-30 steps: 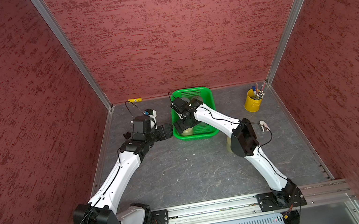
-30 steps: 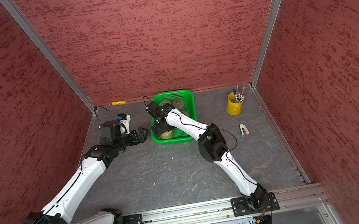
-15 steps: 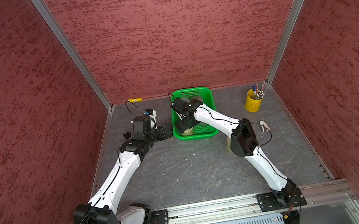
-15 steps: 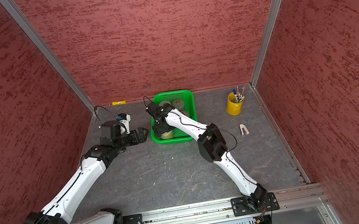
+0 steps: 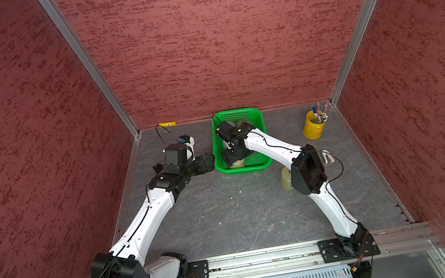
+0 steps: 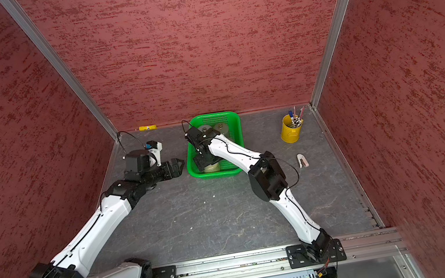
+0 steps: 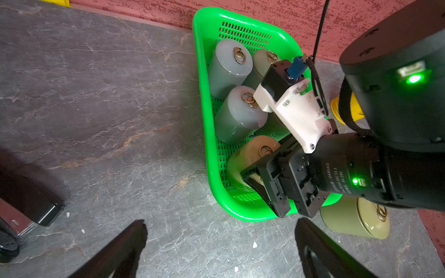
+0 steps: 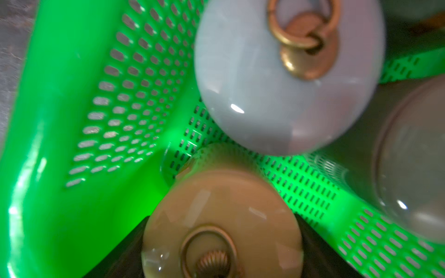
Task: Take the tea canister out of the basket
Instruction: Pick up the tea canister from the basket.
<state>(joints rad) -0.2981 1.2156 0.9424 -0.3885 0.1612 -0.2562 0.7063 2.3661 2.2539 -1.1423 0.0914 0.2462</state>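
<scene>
The basket (image 5: 246, 170) is of bright green glossy plastic, with rounded corners, low sides and a floor of small slots. It stands at 12 o'clock on the grey, stone-veined surface (image 5: 227, 212), close to the rough red back wall (image 5: 214, 40). Round canisters with smooth domed lids stand inside it.

The tea canister (image 8: 216, 207) is a tan cylinder with a shiny lid and a small brass ring (image 8: 207, 243) on top. It is inside the basket, in the 7 o'clock corner. The right fingers (image 8: 317, 255), black and flat, are pressed on its two sides and hold it. A grey-blue canister (image 8: 277, 96) is just beside it, toward 12 o'clock.

The left fingers (image 7: 120, 250), dark and tapered, stand wide apart with nothing between them. They are over the bare surface at 9 o'clock of the basket, near its wall.

An olive canister (image 7: 354, 221) is on the surface outside the basket, at 5 o'clock of it. A yellow bucket (image 5: 313, 127) with pens stands at 2 o'clock of the surface.
</scene>
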